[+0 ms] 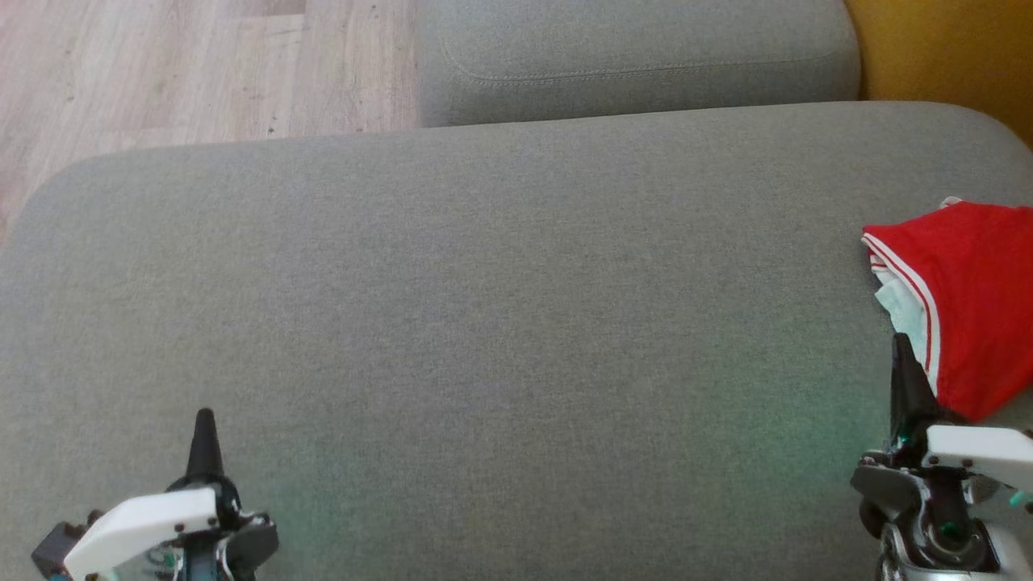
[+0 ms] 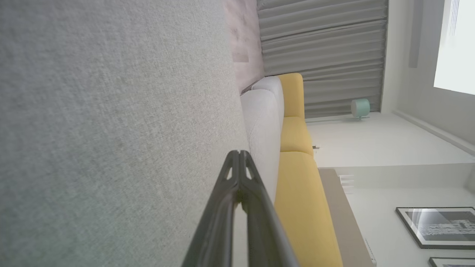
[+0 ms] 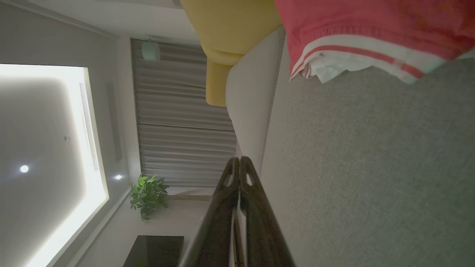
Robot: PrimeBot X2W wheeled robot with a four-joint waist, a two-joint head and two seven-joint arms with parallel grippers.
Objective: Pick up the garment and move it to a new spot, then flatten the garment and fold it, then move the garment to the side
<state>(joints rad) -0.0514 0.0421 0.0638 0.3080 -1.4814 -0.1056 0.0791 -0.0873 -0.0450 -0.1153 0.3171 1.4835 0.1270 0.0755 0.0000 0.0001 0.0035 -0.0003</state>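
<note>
Red garment (image 1: 968, 298) near right tool (image 1: 901, 342)

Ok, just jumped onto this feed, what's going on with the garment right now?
Nothing is being held at the moment. The red garment, white-trimmed, lies in what looks like a folded bundle at the right edge of the grey sofa cushion. The right pincer sits shut beside its near edge, not gripping it. The left pincer is shut and empty over bare cushion on the far left.
</note>
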